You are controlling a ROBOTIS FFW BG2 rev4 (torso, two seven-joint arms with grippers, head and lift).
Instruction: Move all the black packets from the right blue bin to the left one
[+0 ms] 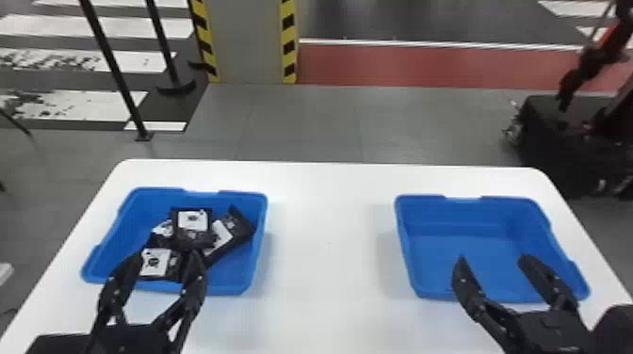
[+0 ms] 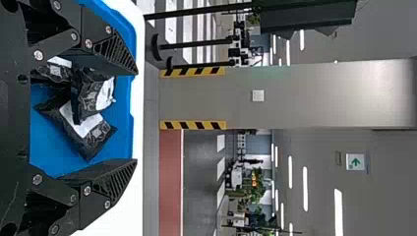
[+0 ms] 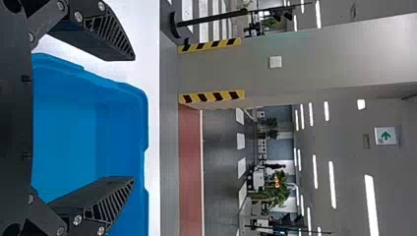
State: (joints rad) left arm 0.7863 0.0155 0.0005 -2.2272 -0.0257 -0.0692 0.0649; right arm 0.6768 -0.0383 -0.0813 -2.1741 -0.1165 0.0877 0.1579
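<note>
At left blue bin [image 1: 235, 278] holding black packets [image 1: 192, 220], your left gripper [image 1: 166, 258] stands released; at right blue bin [image 1: 447, 245], your right gripper [image 1: 493, 259] likewise.

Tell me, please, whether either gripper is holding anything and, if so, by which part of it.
Nothing is held: the left gripper and right gripper both stand open.

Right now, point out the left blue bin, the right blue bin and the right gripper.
left blue bin [image 1: 240, 266], head view, bare inside bottom
right blue bin [image 1: 435, 259], head view, bare inside bottom
right gripper [image 3: 133, 118], right wrist view, midway between fingertips
</note>
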